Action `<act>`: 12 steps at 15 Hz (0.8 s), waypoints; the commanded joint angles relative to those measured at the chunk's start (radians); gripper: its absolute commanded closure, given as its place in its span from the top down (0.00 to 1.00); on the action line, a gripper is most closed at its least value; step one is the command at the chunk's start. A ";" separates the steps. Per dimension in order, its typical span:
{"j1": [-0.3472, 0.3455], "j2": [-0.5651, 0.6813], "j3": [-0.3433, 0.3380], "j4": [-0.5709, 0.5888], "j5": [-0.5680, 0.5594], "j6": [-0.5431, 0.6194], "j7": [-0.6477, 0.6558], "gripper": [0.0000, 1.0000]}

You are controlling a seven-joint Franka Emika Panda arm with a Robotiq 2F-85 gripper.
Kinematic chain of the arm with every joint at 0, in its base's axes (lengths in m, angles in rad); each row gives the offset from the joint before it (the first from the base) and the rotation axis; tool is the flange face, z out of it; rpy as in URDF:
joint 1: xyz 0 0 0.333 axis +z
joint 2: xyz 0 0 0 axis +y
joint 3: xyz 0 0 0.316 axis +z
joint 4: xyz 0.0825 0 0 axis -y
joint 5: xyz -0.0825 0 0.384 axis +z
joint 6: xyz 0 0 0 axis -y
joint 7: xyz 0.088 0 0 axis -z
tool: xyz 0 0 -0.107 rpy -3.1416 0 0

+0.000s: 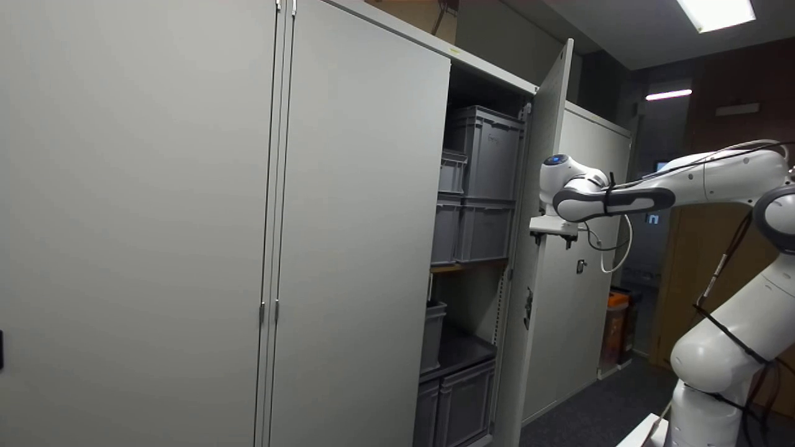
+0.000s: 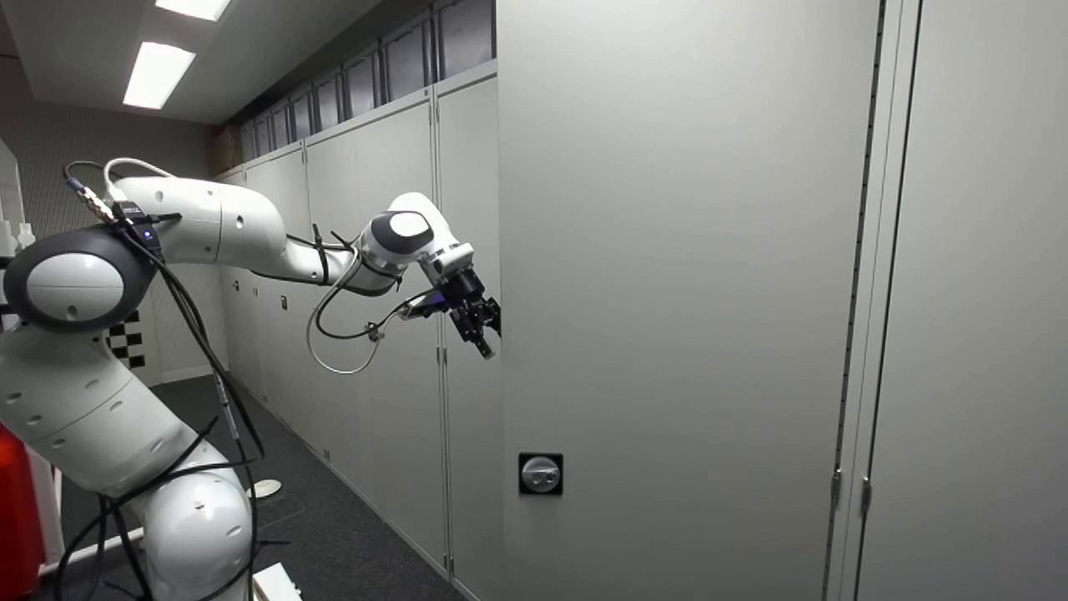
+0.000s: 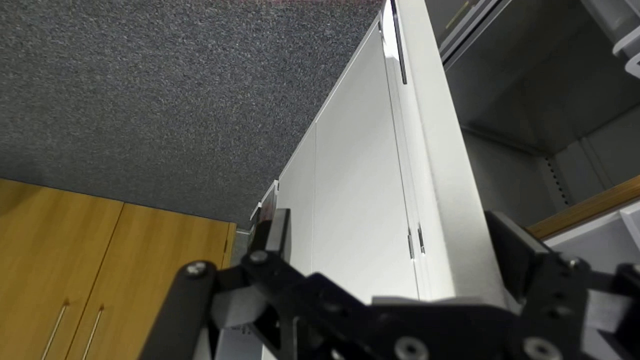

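A tall light-grey cabinet door stands open; it shows in both exterior views (image 1: 549,118) (image 2: 684,250), and its edge runs down the wrist view (image 3: 457,200). My gripper (image 3: 397,237) is open, with its fingers spread on either side of that edge. The edge lies close to the right-hand finger in the wrist view; I cannot tell whether they touch. In the exterior views the gripper (image 1: 553,241) (image 2: 488,334) is at the door's free edge, partly hidden behind it in one place. A round lock (image 2: 541,473) is lower on the door. A latch (image 1: 528,307) shows on its inner side.
Grey boxes (image 1: 490,155) stand on shelves inside the cabinet, above a wood-edged shelf (image 1: 466,267). A closed cabinet door (image 1: 366,217) stands beside the opening. Wooden cupboards (image 3: 60,250) and dark carpet (image 3: 150,100) show in the wrist view. Loose cables (image 2: 334,351) hang by the arm.
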 commanded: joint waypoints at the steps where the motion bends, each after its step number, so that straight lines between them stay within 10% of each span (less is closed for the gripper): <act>1: -0.035 -0.066 -0.003 -0.054 0.037 0.015 -0.074 1.00; 12: -0.097 -0.122 -0.022 -0.107 0.082 0.013 -0.164 1.00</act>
